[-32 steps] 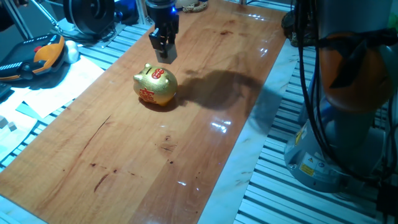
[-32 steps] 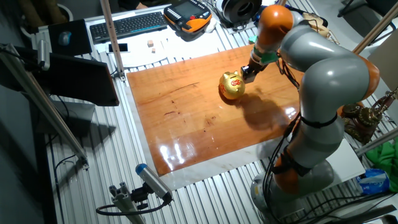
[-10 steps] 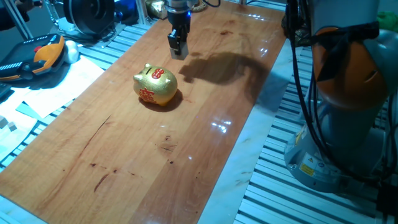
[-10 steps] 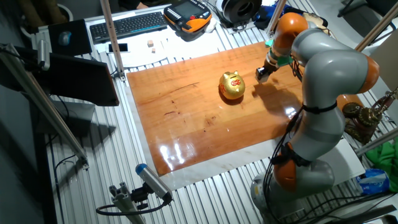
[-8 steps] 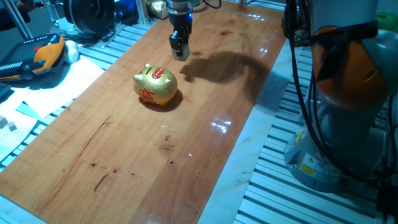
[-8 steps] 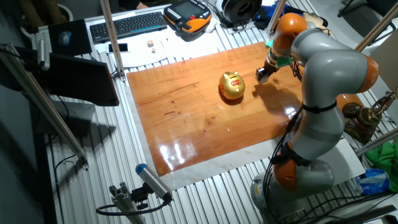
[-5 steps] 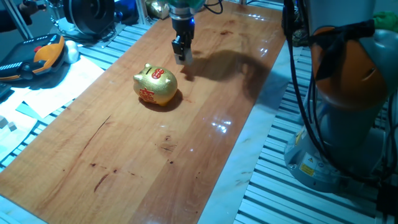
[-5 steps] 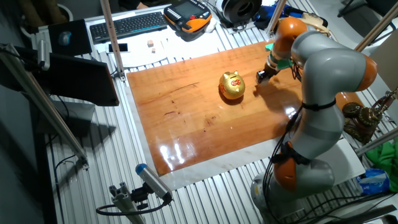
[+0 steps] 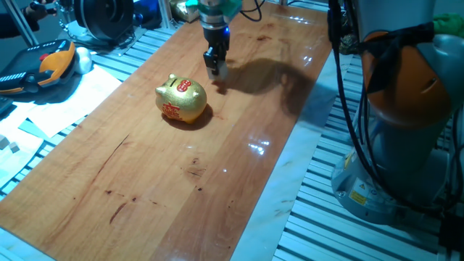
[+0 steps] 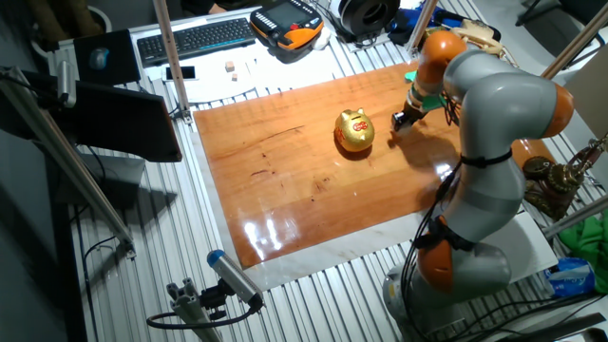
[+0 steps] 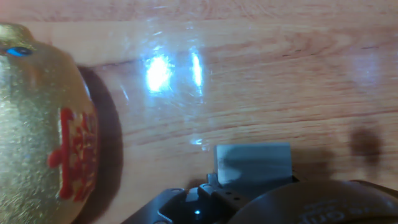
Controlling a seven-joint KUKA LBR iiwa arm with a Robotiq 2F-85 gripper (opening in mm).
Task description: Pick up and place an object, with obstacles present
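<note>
Gripper point(image 9: 215, 71) is seen low over the wooden table point(image 9: 145, 174), just beside 1 gold piggy bank point(image 9: 181, 100), not touching it. The jaw state can't be told: fingertips are too small in both fixed views, and only 1 grey finger point(image 11: 253, 163) is shown in hand view. Small tan cubes are made out near the keyboard, off the wooden table. Red markings on the bank point(image 11: 43, 118) are shown close up in hand view only; the arm's orange joint point(image 10: 439, 47) is seen from the other fixed view.

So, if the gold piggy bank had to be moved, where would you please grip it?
Probably from above, closing across the flanks of the piggy bank at mid-height. It stands upright, slot on top, and its round glossy body could slip if pinched higher.
</note>
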